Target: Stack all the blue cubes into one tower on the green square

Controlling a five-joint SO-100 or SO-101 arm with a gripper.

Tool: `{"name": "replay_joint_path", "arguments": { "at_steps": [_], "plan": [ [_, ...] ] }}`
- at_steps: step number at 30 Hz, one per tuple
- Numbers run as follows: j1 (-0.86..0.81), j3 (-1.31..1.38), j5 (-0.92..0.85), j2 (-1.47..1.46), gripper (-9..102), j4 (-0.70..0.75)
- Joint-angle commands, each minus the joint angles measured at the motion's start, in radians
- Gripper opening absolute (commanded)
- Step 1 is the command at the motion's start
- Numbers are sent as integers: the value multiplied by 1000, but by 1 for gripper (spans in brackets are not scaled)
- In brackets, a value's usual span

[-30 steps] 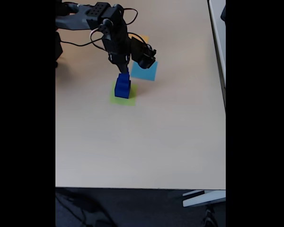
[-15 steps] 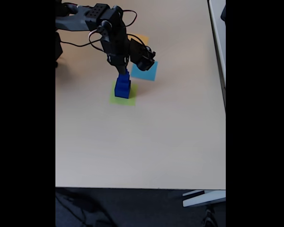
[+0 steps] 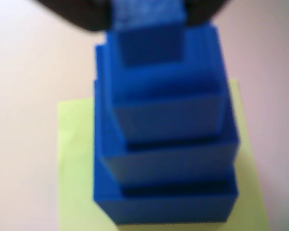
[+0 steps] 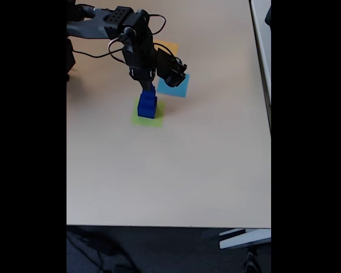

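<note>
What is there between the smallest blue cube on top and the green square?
In the wrist view, three larger blue cubes lie stacked between the smallest cube and the green square.

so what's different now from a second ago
Very little. In the fixed view the arm has barely moved, with the gripper still at the top of the stack of blue cubes; whether it still grips the top cube is unclear. The stack stayed on the green square, and the light-blue square and orange square have not moved.
</note>
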State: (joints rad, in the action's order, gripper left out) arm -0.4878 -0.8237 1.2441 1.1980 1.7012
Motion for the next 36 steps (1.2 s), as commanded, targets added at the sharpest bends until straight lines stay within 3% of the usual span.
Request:
{"name": "replay_joint_path", "arguments": {
  "at_steps": [1, 36],
  "plan": [
    [0, 12, 9, 11, 0, -2],
    [15, -5, 11, 15, 0, -5]
  ]
}}
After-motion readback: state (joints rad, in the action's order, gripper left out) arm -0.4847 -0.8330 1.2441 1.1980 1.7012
